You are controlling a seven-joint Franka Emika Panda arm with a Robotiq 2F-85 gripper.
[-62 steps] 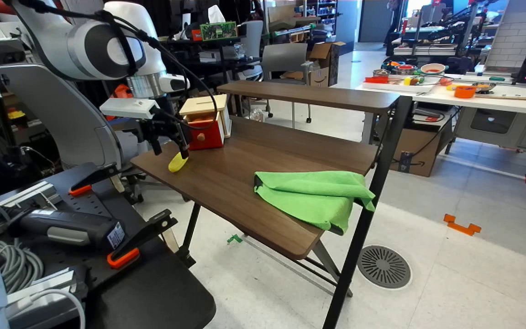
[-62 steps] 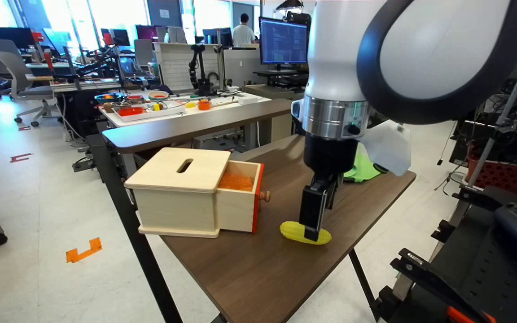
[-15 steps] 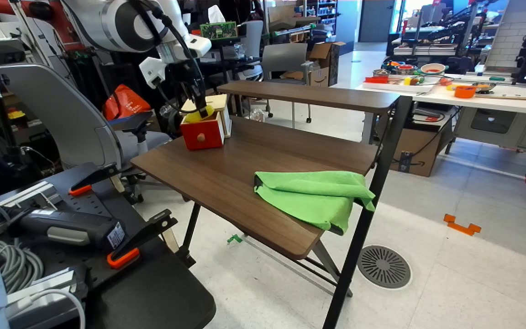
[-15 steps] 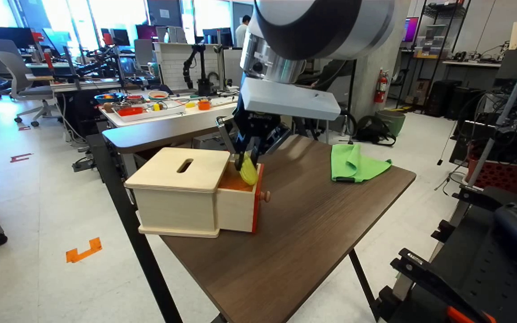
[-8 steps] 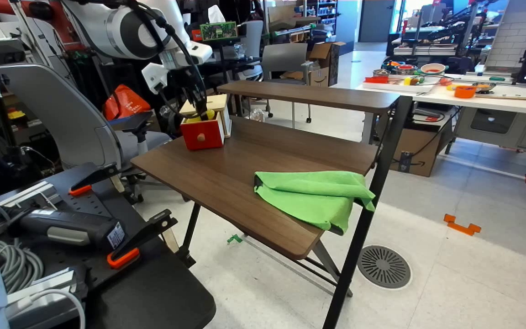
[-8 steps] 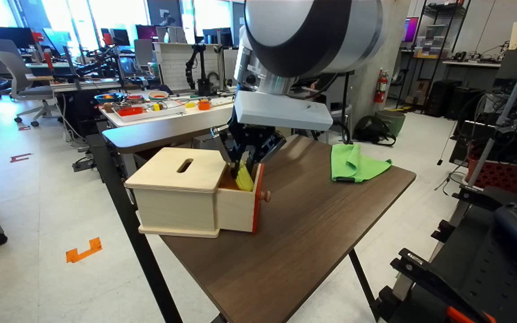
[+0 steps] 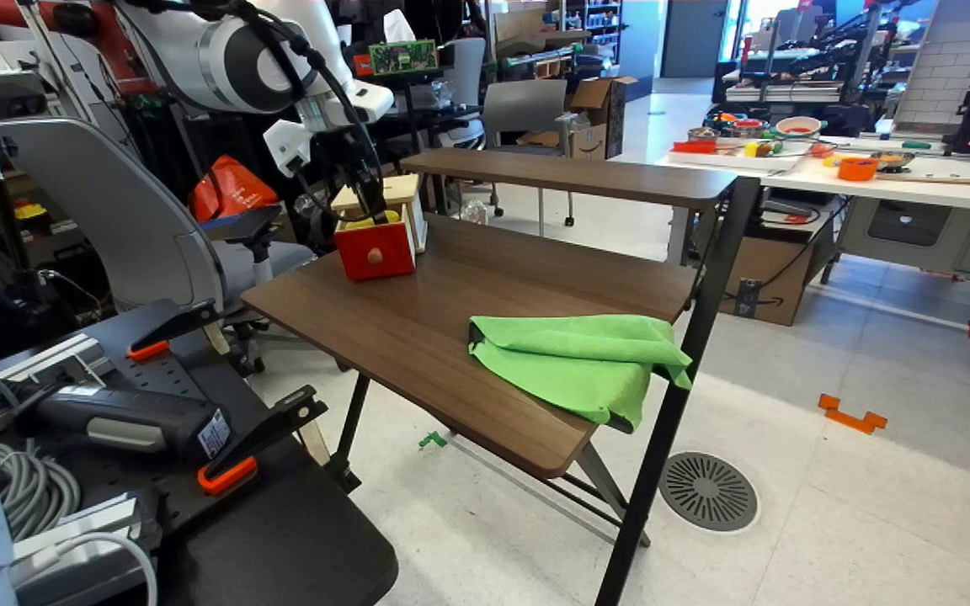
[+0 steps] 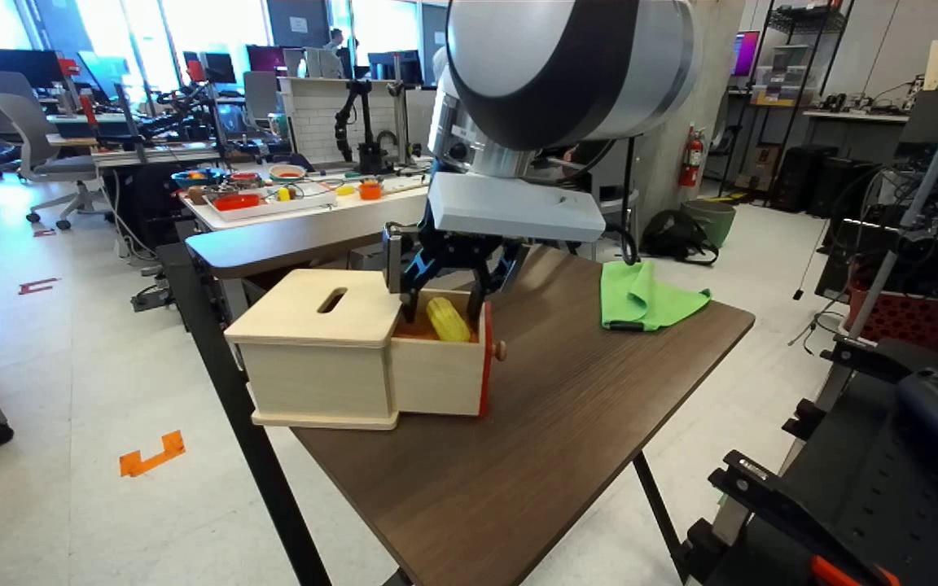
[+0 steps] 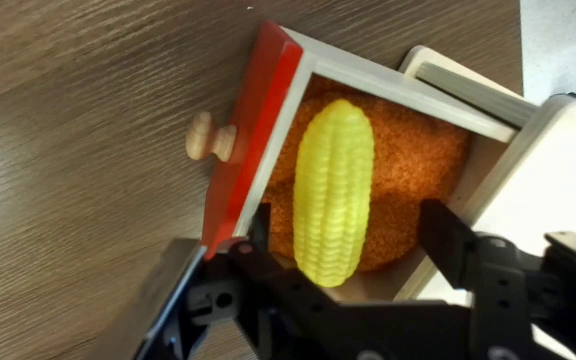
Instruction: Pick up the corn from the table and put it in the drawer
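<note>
1. Nearest, at the bottom of the wrist view, the claw [image 9: 348,220] stands spread, its fingers [image 9: 440,235] reaching to the mouth of the drawer [image 9: 368,78] and gripping nothing.
2. Mid-frame, the corn [image 9: 335,195] lies in the drawer, between the fingers, with a gap on either side. Its long axis runs up the frame, crosswise to the line from finger to finger; I'd expect a straight lift to leave it behind.
3. The finger at left of frame sits by the red front [image 9: 255,132], touching or just beside, I can't tell. That's the likely snag.
4. Centre frame in an exterior view, the table [image 8: 583,407] bears it all; the job looks nearly done.
5. Farther off, right of centre, lies the cloth [image 8: 648,301].
</note>
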